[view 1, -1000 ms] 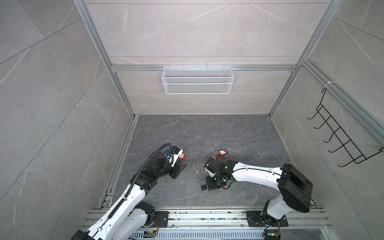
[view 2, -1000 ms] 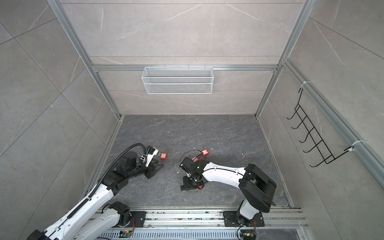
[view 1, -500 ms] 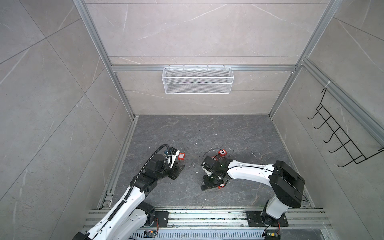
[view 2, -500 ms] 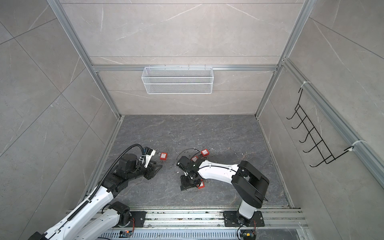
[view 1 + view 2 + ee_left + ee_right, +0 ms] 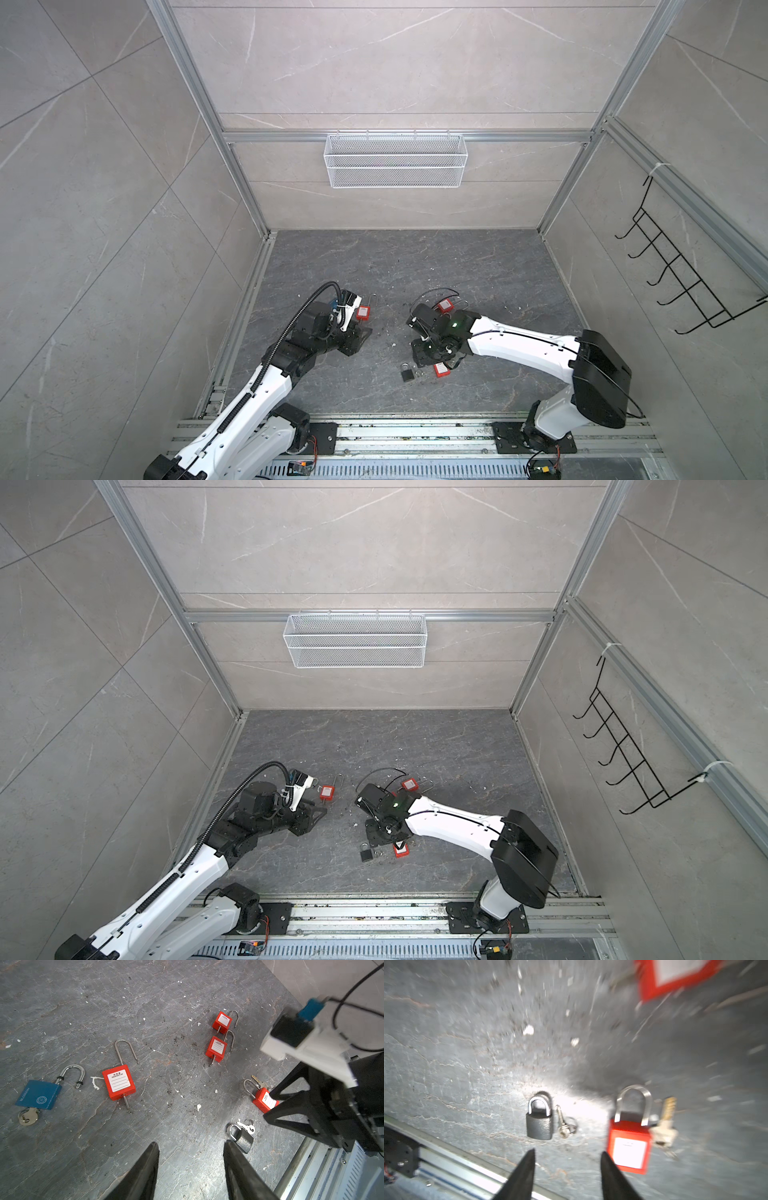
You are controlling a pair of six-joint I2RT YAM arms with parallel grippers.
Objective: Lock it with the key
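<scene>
Grippers both spread, nothing in either: right gripper [image 5: 568,1151] just beside shut red padlock [image 5: 629,1147], key [image 5: 665,1122] loose beside it; left gripper [image 5: 191,1141] near another red padlock [image 5: 244,1141] on bench [image 5: 83,1147].

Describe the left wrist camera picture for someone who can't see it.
Six padlocks lie scattered on a grey stone floor: four red padlocks, a blue padlock with its loop open, and a small black padlock. The left gripper hangs open and empty in the foreground.
</scene>
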